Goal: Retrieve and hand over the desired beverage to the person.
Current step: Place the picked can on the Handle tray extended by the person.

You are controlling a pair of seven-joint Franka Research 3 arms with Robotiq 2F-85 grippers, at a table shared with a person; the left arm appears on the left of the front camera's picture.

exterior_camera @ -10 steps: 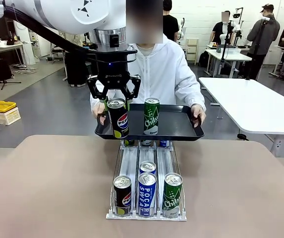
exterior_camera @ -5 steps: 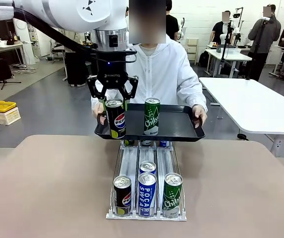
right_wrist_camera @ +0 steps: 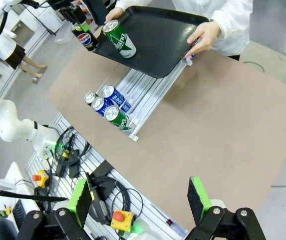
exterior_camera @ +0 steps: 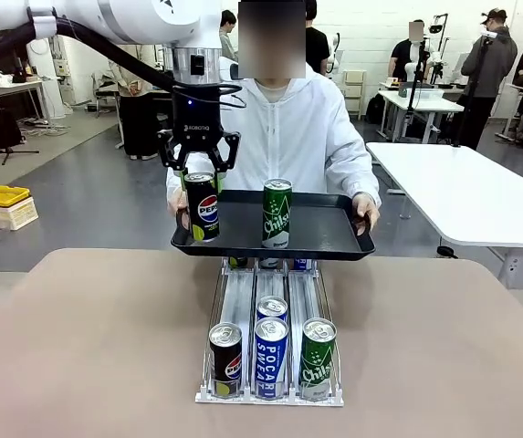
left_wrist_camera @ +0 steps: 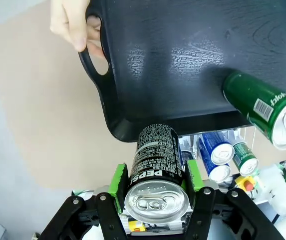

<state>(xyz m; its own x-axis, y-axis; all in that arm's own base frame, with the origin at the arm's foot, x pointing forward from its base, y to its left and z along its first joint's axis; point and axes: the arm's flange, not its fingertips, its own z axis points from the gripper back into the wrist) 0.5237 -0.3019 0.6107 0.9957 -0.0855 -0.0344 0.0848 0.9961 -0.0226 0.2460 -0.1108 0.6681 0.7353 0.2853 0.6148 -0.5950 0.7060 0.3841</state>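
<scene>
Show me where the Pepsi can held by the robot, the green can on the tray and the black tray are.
Pepsi can point(exterior_camera: 203, 207): front view, on its label.
green can point(exterior_camera: 276, 215): front view, mid-body.
black tray point(exterior_camera: 325, 228): front view, bare floor right of the green can.

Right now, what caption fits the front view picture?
Left gripper holds a Pepsi can over the black tray the person holds out.
</scene>
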